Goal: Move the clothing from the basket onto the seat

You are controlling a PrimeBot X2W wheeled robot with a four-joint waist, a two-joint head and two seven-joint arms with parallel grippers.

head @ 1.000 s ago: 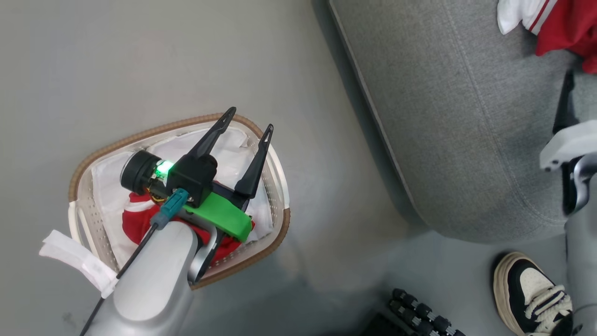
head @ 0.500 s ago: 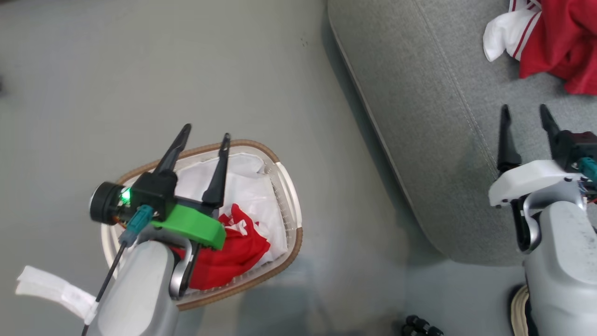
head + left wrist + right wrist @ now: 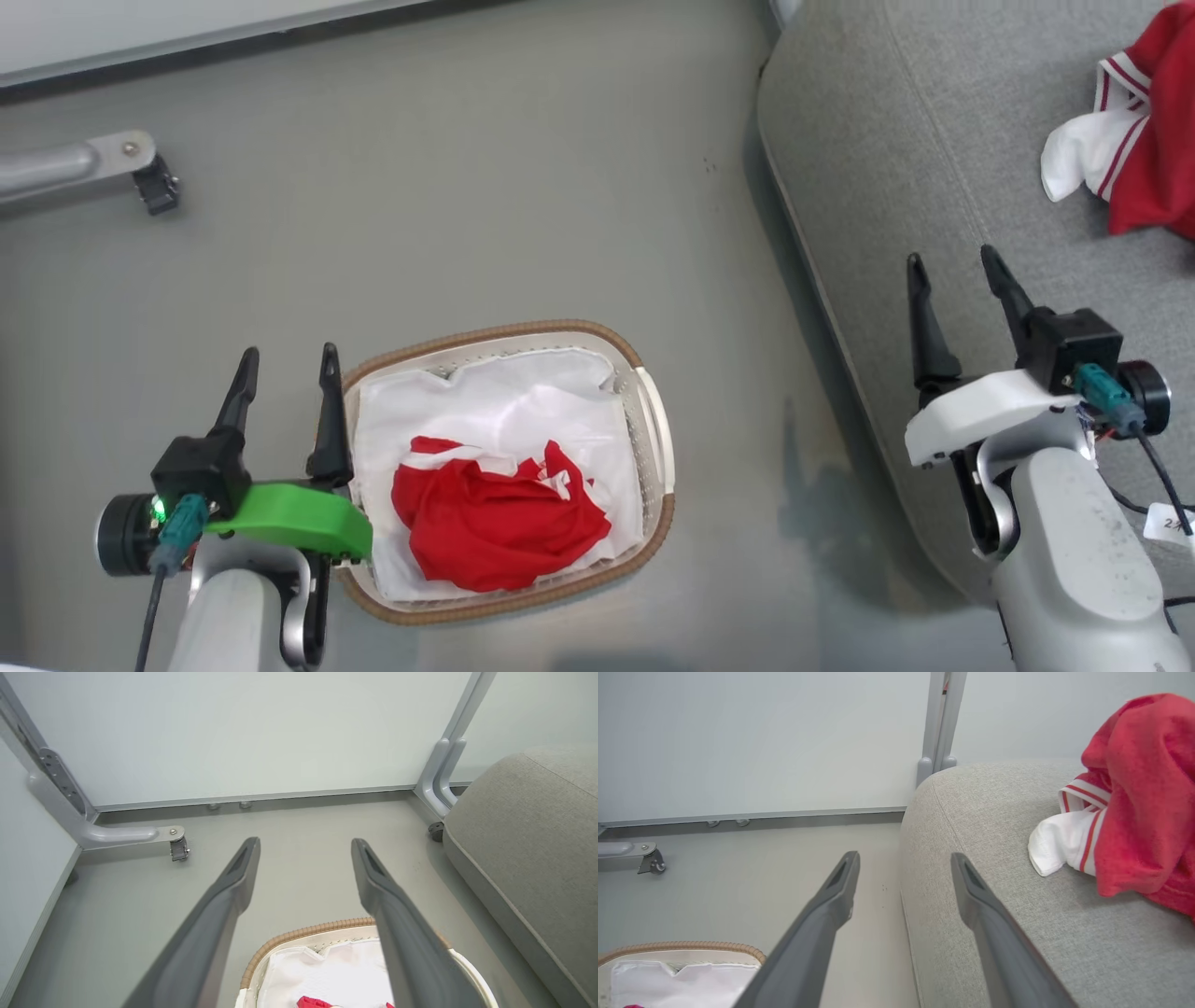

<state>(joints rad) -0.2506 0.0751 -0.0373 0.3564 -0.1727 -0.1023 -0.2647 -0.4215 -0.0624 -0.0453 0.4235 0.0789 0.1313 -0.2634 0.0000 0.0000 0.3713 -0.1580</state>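
Note:
A crumpled red garment lies on the white liner inside the basket on the floor. Another red garment with white striped cuffs rests on the grey seat at the upper right, also seen as red clothing in the right wrist view. My left gripper is open and empty, just left of the basket's rim. My right gripper is open and empty above the seat's edge. The left wrist view shows the basket below its open fingers.
A grey metal frame leg with a caster lies on the floor at the upper left. A wall panel stands behind the basket, with a frame post by the seat's corner. Grey floor surrounds the basket.
The head camera has swung, shifting the whole picture. My left gripper has come off the basket to its left side, uncovering the red garment. My right arm has moved further left in the picture, over the seat's edge.

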